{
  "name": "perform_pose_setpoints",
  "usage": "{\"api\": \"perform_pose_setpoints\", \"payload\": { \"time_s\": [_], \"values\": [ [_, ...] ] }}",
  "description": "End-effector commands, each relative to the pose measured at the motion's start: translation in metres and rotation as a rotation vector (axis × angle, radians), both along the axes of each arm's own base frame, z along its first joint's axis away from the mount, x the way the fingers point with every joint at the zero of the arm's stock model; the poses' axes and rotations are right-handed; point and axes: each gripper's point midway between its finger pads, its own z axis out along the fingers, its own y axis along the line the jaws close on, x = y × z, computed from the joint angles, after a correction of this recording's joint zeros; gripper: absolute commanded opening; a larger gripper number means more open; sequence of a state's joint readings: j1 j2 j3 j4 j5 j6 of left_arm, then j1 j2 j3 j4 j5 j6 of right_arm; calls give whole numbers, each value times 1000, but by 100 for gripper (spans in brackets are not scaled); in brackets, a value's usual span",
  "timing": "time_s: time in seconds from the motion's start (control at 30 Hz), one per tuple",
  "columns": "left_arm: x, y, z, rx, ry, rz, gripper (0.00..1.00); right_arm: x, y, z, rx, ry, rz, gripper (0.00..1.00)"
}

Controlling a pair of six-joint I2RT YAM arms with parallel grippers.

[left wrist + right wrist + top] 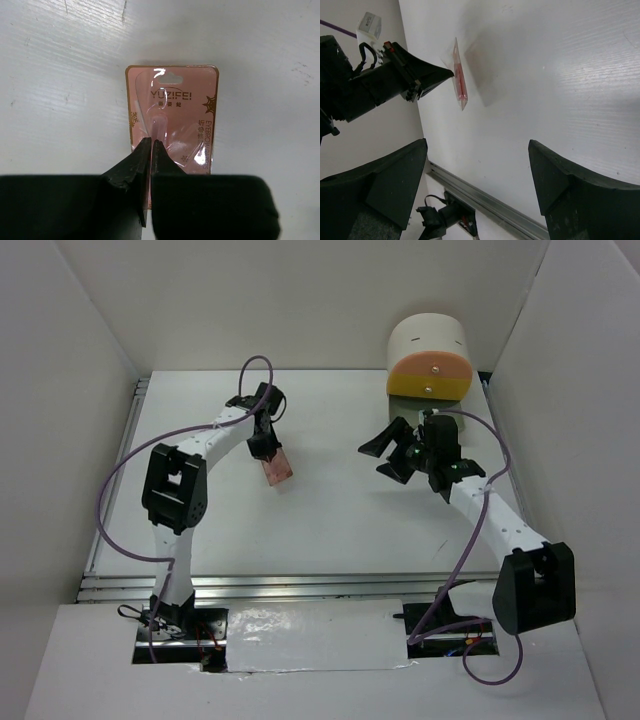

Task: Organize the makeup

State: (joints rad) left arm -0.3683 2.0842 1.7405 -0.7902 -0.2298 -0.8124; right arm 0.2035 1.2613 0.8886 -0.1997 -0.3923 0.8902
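Left fingers (140, 160): closed tight on the near short edge of the pink palette (172, 110), gripping mid-edge, which I judge should stop the flat card from swinging.
Palette axis, left wrist view: the long axis runs straight away from me, with the hang-hole end pointing far and the printed face toward the camera.
Surface (60, 75): white behind the palette; from this view I cannot tell whether they touch.
Right fingers (395, 185): spread wide and holding nothing, aimed across at the palette and clear of the grip.
Palette, right wrist view: seen edge-on as a thin tilted sliver. Its shadow lies apart from it on the surface, so I judge it lifted.
Palette, top view: left of centre, free end pointing near-right.
Drawer unit (430, 360): far right, well apart from the palette.
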Motion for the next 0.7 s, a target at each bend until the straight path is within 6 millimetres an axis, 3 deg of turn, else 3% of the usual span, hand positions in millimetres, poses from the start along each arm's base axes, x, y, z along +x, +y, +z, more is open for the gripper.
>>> {"api": "perform_pose_setpoints", "payload": {
  "time_s": [0.0, 0.33, 0.67],
  "values": [
    [-6, -7, 20, -24, -29, -28, 0, 2, 10, 3, 22, -41, 41, 89],
    [-21, -41, 55, -92, -74, -92, 0, -2, 44, -4, 78, -16, 195, 88],
    [-40, -81, 84, -172, -107, -173, 0, -2, 92, -8, 126, 5, 322, 75]
  ]
}}
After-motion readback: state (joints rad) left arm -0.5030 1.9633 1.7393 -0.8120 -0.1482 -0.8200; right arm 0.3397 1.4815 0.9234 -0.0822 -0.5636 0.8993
